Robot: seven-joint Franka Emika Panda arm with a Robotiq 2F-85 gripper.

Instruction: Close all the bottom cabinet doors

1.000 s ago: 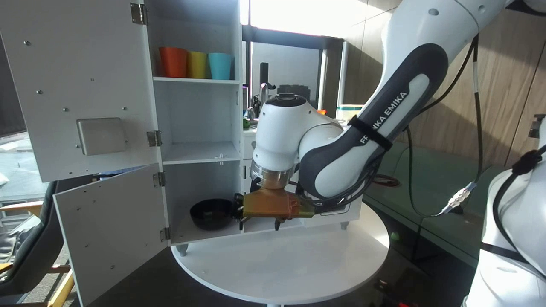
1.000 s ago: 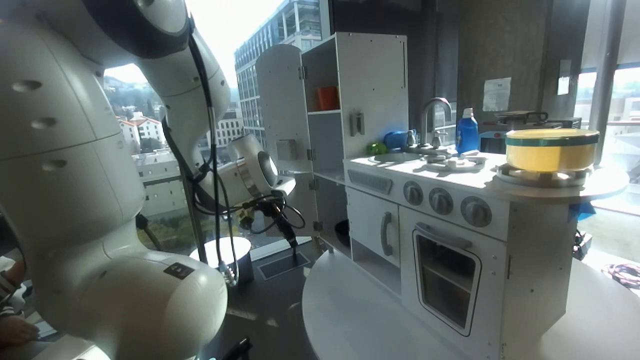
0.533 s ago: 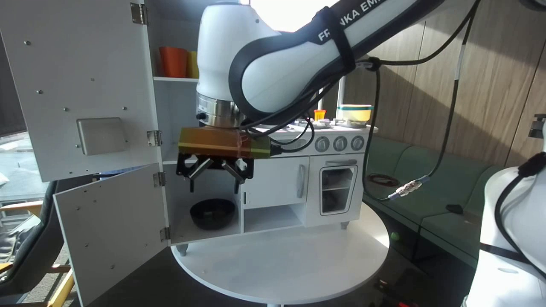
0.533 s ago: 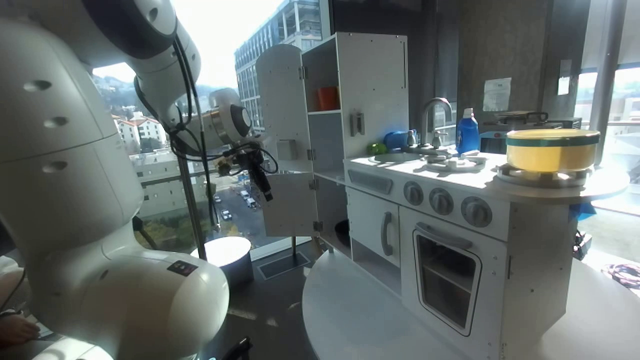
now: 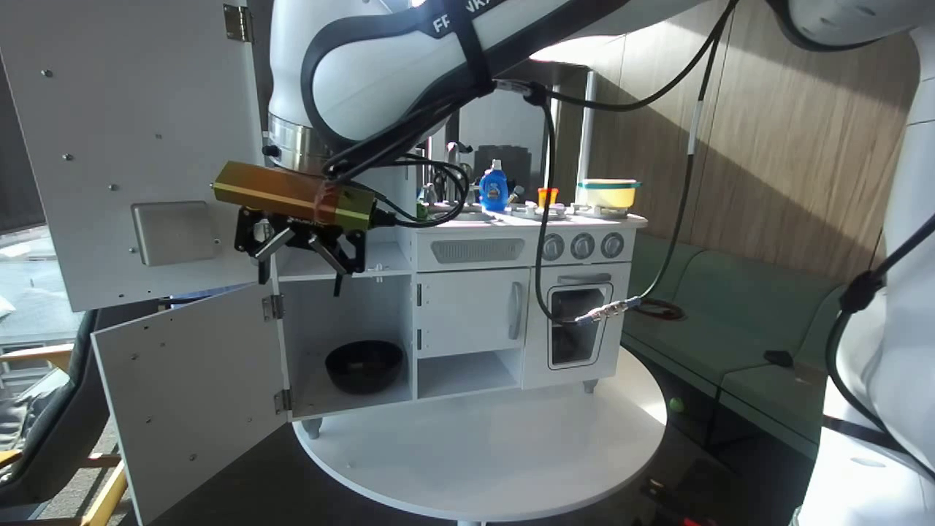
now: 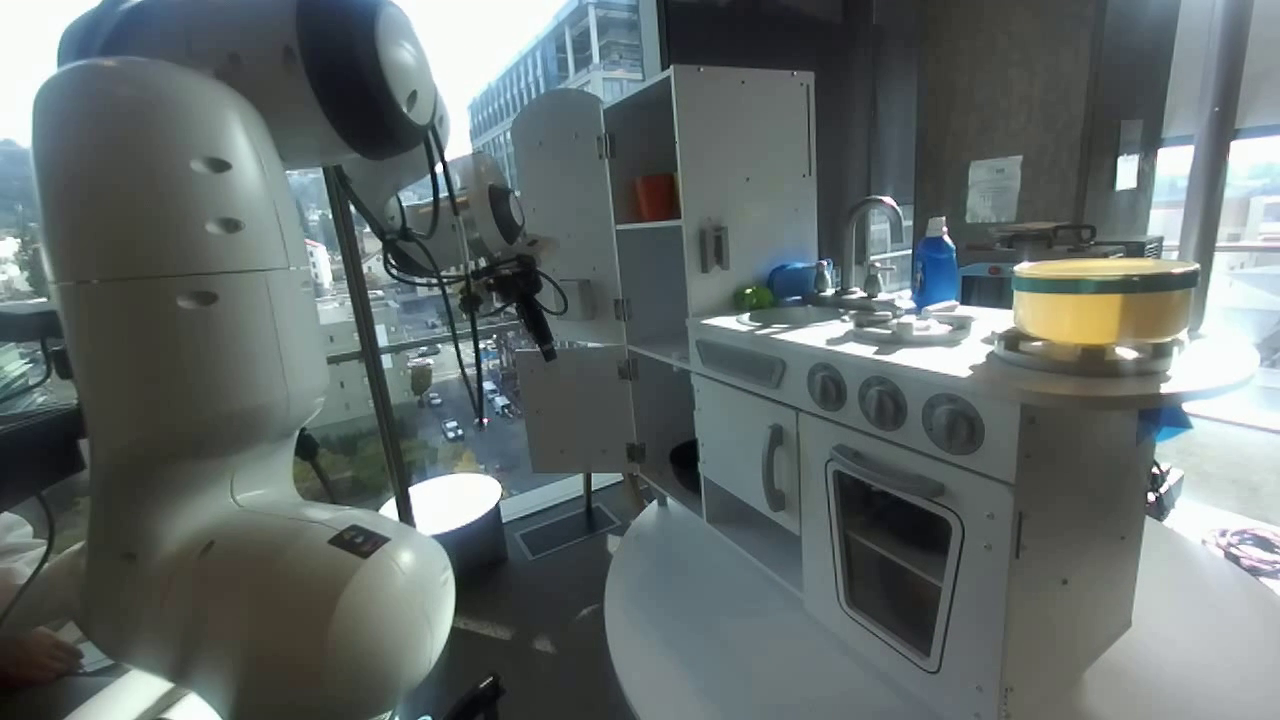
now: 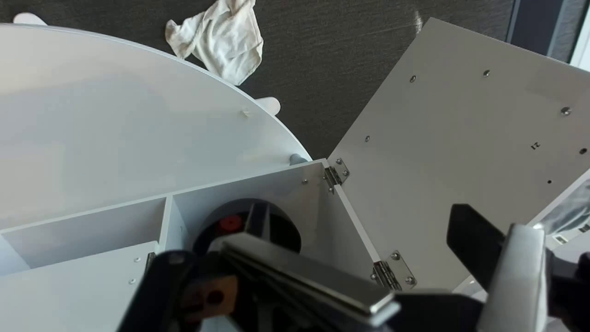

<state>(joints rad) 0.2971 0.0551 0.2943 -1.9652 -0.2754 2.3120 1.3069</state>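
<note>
While the toy kitchen (image 5: 478, 250) stands on a round table (image 5: 475, 453) near a green bench (image 5: 701, 343), one bottom cabinet door (image 5: 193, 394) juts outward over carpet (image 7: 332, 92), long axis unclear, lower than the gripper (image 5: 300, 279), whose fingers (image 7: 514, 272) stand apart.

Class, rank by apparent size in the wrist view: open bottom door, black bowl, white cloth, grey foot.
Largest: open bottom door
Middle, unranked: white cloth and black bowl; the tool partly hides the bowl
Smallest: grey foot
</note>
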